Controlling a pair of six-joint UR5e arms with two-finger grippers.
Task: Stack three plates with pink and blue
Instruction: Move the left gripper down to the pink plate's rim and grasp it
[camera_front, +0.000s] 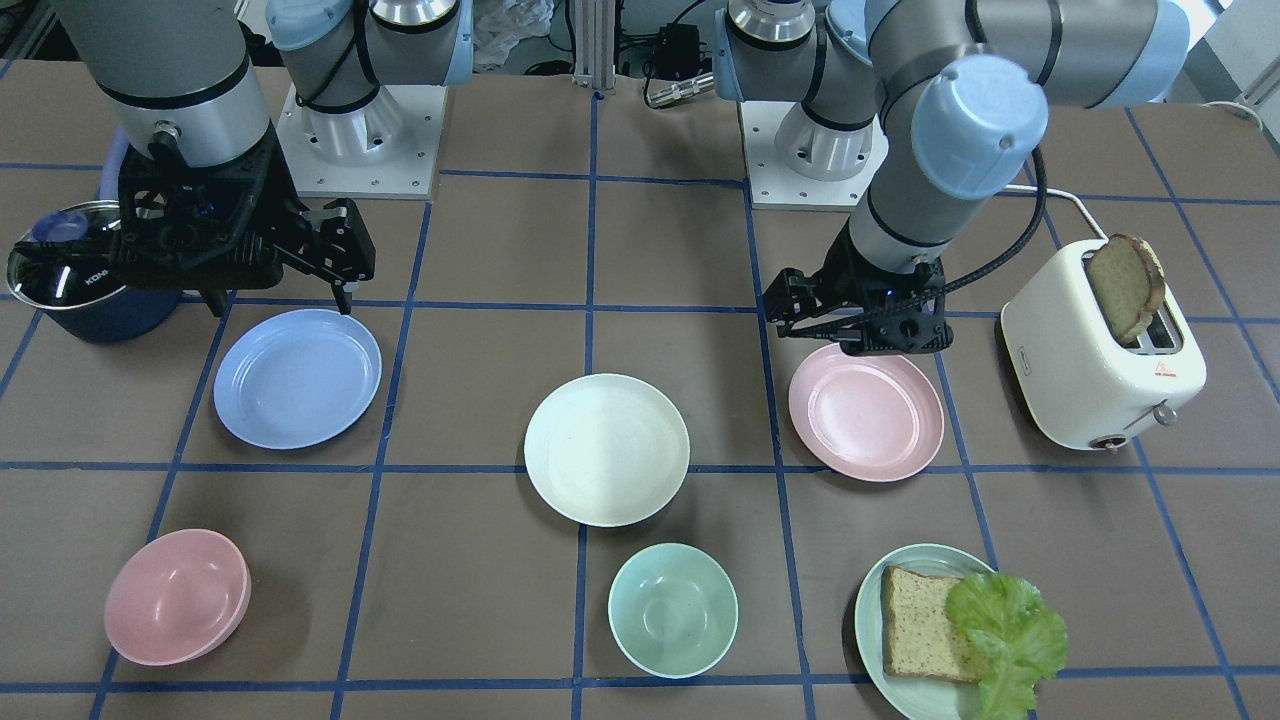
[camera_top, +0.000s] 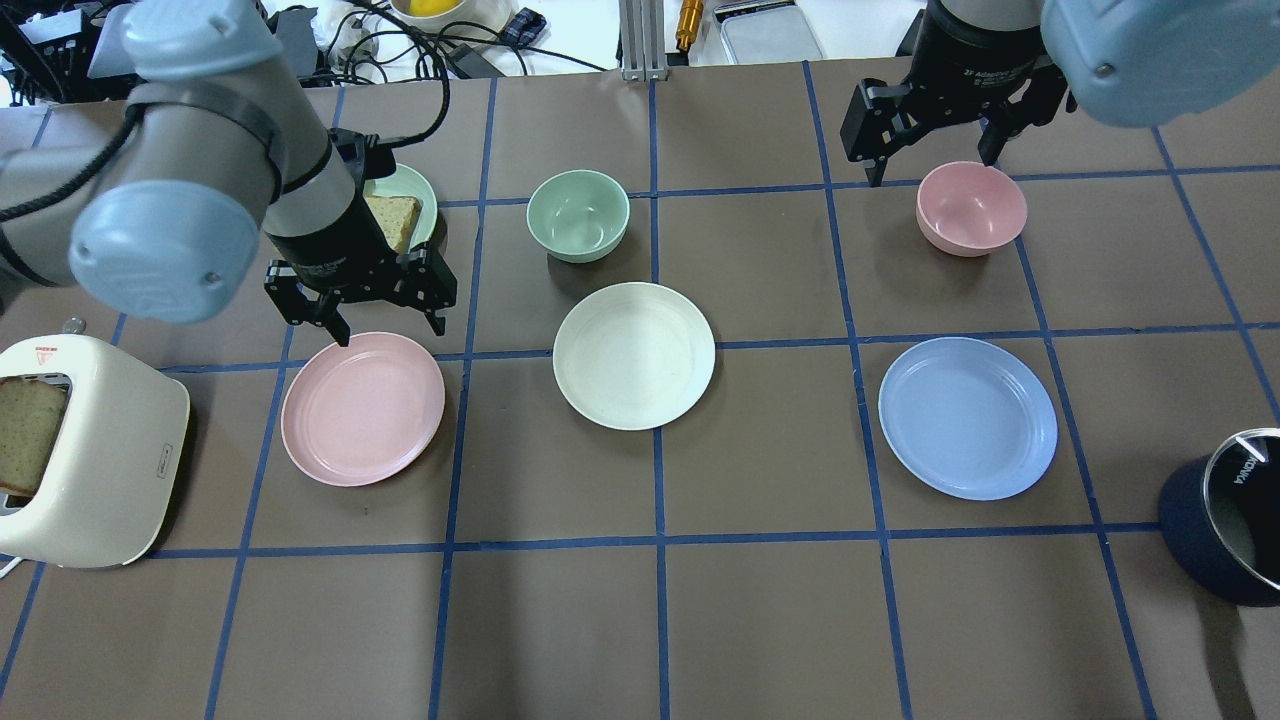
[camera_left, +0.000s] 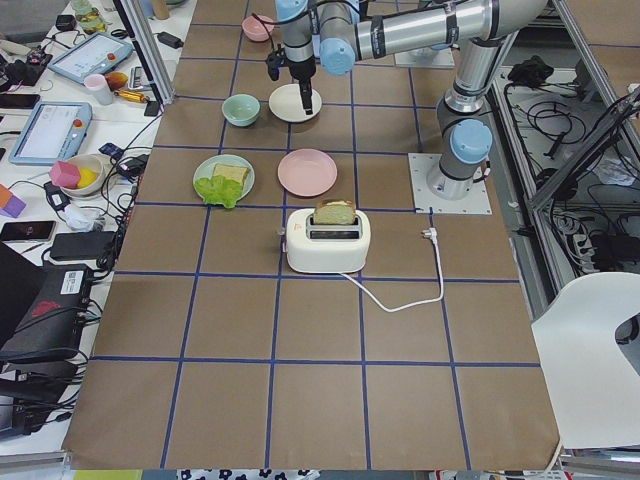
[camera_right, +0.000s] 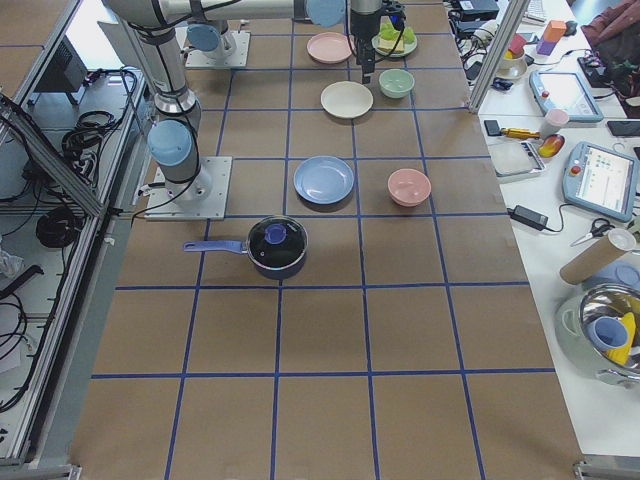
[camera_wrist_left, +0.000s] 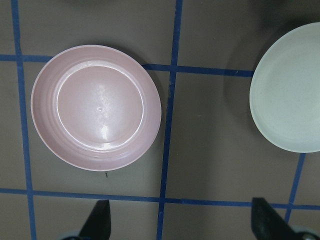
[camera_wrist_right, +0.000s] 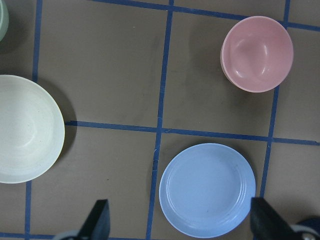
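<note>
Plates for stacking, directions read from the overhead view. White plate (camera_top: 634, 355) lies at centre, with the pink plate (camera_top: 362, 409) at its 9 o'clock and the blue plate (camera_top: 967, 417) at its 3 o'clock. All three lie flat, apart and empty.

Left gripper (camera_top: 388, 325) hangs over the pink plate's 12 o'clock rim, jaws spread wide, holding nothing. Right gripper (camera_top: 932, 158), equally wide and empty, hangs at the blue plate's 12 o'clock, just beside the pink bowl (camera_top: 972, 208).

Likely faults: a finger may skid off a low rim and shove the plate. A plate pinched at one edge may tilt and slip. Descending where it hangs, the right gripper would meet the blue plate.

Pink bowl and mint bowl (camera_top: 578, 215) are empty. Green plate (camera_front: 870, 600) carries bread (camera_front: 925, 625) and lettuce (camera_front: 1010, 625). Toaster (camera_top: 100, 470) holds one slice (camera_top: 25, 435). Pot (camera_top: 1215, 540) is lidded, so its contents cannot be told.
</note>
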